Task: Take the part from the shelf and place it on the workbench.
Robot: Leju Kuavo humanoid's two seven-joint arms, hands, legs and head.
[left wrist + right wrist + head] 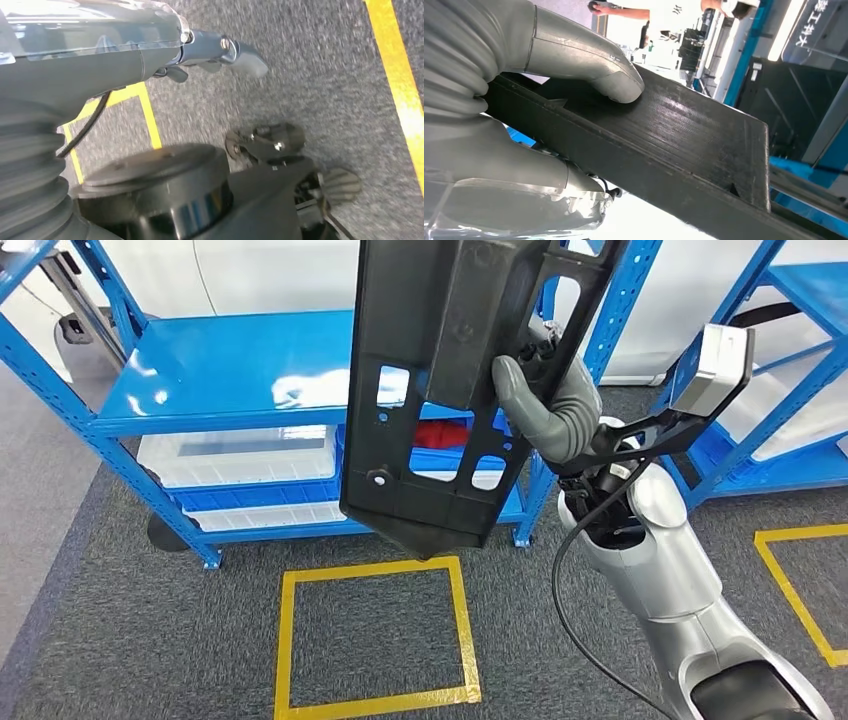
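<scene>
Item: black plastic part [440, 390], a long flat panel with rectangular cut-outs and a raised ribbed back. We see it in the head view hanging roughly upright, its pointed lower end toward 6 o'clock and its upper end running out of frame at 12. It is clear of the shelf and above the carpet, not resting on anything. We judge it is carried this way so its length hangs down and stays out of the shelf uprights.

Holder: right hand [545, 405], at 3 o'clock of the panel. Its fingers are closed around the panel's right edge, the thick grey thumb [611, 80] pressed flat on the ribbed face and the other fingers wrapped behind. In the right wrist view the panel runs between thumb and palm, so we read the hold as a firm clamp on the edge, well above the panel's lower end.

Left hand [220, 52]: hangs low over the carpet with one finger stretched out and nothing in it; we cannot tell how the rest of its fingers lie.

Surroundings: blue steel shelf [200, 385] behind the panel from 9 to 12 o'clock; clear storage bins [235, 460] on its lower level; a yellow tape square [375, 635] on the grey carpet at 6 o'clock.

Status, by our judgement: pickup done, placing on the workbench not yet done.
</scene>
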